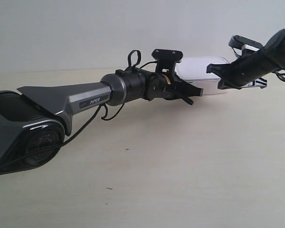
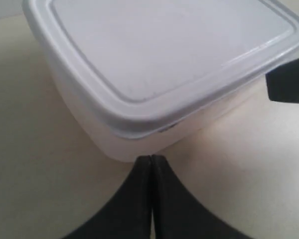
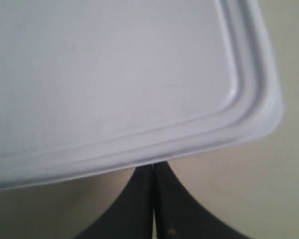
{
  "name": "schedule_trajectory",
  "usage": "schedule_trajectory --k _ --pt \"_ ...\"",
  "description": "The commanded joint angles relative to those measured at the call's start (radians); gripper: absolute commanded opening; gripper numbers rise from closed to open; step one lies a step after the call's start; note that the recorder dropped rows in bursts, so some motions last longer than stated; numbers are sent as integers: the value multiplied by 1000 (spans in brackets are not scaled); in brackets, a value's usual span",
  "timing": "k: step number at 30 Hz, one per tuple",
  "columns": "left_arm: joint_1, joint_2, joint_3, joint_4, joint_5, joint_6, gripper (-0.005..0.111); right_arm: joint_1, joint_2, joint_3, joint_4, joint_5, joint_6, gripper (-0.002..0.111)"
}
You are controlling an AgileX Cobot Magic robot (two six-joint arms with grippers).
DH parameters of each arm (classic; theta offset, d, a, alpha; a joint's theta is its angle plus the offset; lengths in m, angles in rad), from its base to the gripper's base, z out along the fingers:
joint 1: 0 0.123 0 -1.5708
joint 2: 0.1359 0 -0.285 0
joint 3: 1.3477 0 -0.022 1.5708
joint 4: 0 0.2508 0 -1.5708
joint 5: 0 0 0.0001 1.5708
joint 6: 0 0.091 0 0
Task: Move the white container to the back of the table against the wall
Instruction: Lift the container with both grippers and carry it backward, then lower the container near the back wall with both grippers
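Your left fingers [image 2: 132, 199] and right fingers [image 3: 134, 199] are pinched together, tips nosed up to the white container [image 1: 199, 71] like bumpers for shoving. It's at the back edge of the table [image 1: 180, 166], by the wall [image 1: 85, 33].

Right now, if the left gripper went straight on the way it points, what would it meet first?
The white container. The left gripper, jaws shut, aims at its side wall just below the lid rim, seemingly touching or nearly so; depth is unclear.
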Motion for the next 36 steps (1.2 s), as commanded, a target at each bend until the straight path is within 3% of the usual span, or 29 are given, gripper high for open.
schedule_trajectory --k 1,23,36 --pt "0 -6 -8 -3 28 45 0 28 29 -62 5 0 -14 0" --pt "8 -41 -8 -2 193 91 0 74 101 -175 41 -63 0 0" --pt "8 -43 -8 -2 198 99 0 74 154 -243 38 -43 16 0"
